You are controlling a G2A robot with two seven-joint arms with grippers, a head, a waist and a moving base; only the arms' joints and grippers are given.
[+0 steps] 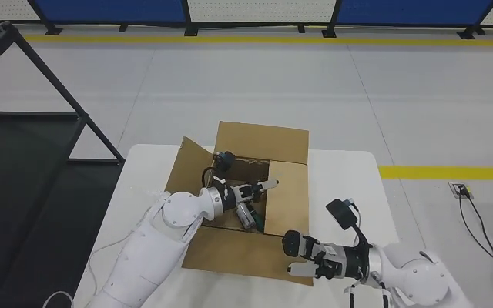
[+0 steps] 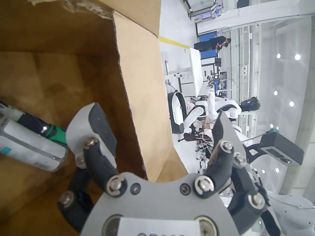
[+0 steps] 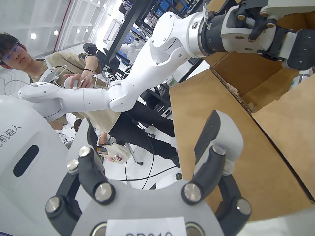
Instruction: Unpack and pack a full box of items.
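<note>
Box (image 1: 262, 142) on desk (image 1: 347, 177), all flaps open but the right; bottle (image 1: 248, 216) lies inside. Left gripper (image 1: 264, 189) spread, empty, just beside it: move right, push right flap open. Right gripper (image 1: 296, 259) released, empty, at near flap; shd steady box.

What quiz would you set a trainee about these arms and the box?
1. True or false: the left pincer hangs open over the inside of the cardboard box.
2. Where is the right pincer? A: deep inside the box. B: open, at the box's near side. C: shut on a bottle.
3. Fill in: the dark item lying beside the white bottle in the box has a ____ part.
Key: 1 true; 2 B; 3 green.
</note>
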